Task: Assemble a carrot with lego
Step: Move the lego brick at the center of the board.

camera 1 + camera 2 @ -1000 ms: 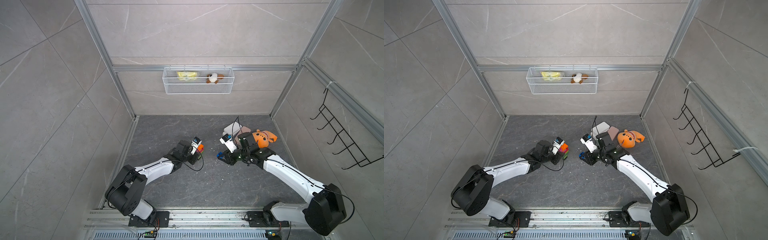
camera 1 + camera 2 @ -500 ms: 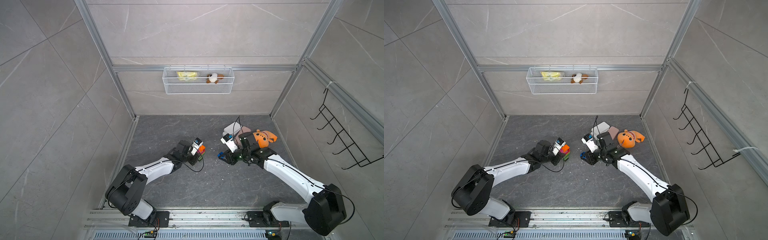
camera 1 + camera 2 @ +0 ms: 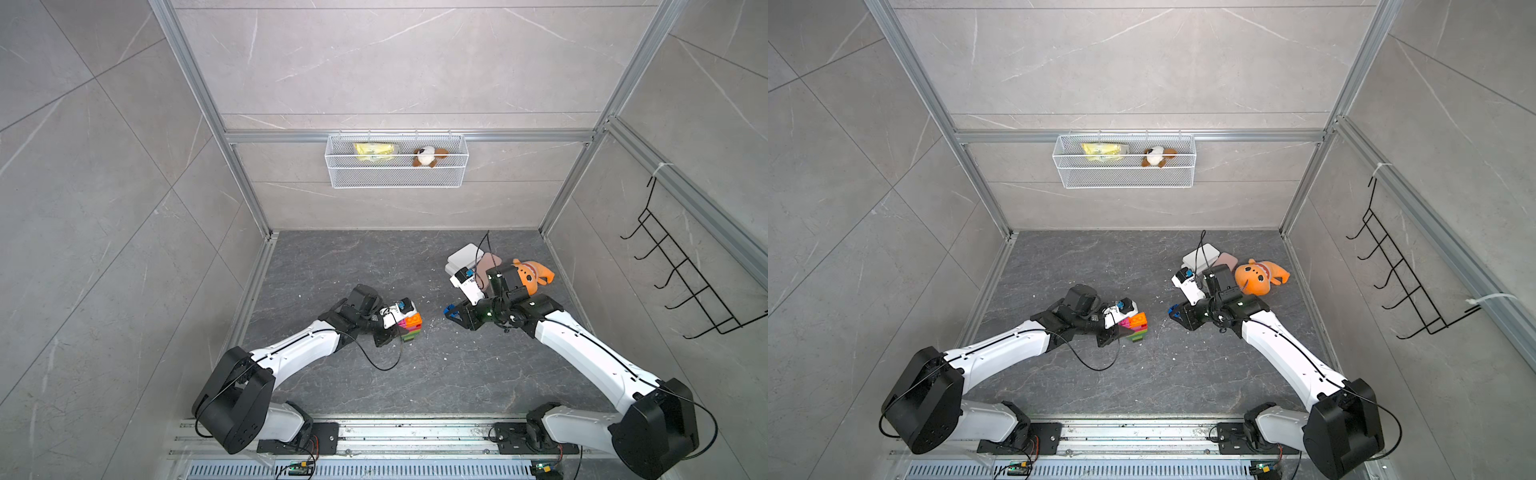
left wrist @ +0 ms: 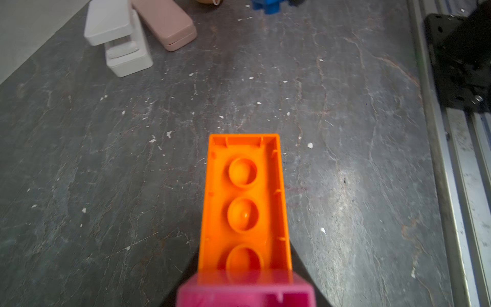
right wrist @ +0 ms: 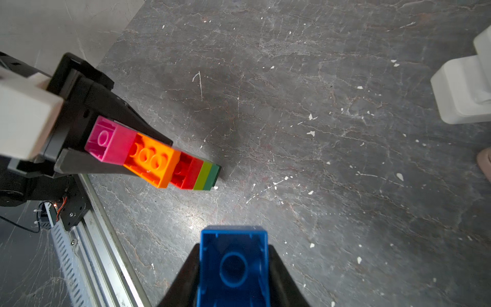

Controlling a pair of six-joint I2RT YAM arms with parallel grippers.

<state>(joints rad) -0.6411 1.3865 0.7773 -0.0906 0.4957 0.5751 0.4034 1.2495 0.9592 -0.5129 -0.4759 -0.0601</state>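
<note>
While the left tool (image 3: 397, 330) clamps the pink end of the carrot (image 5: 154, 162), a tapering stack of pink, orange, red, lime and green plastic bricks, joining is in hand.
It hangs at nine o'clock of the grey stone counter (image 3: 374, 270)'s middle; a second ago those jaws stood wider. At three o'clock the right tool (image 3: 455, 312) pinches a small blue plastic brick (image 5: 233, 265), which next needs squaring and pressing onto the wide end, I judge.
</note>
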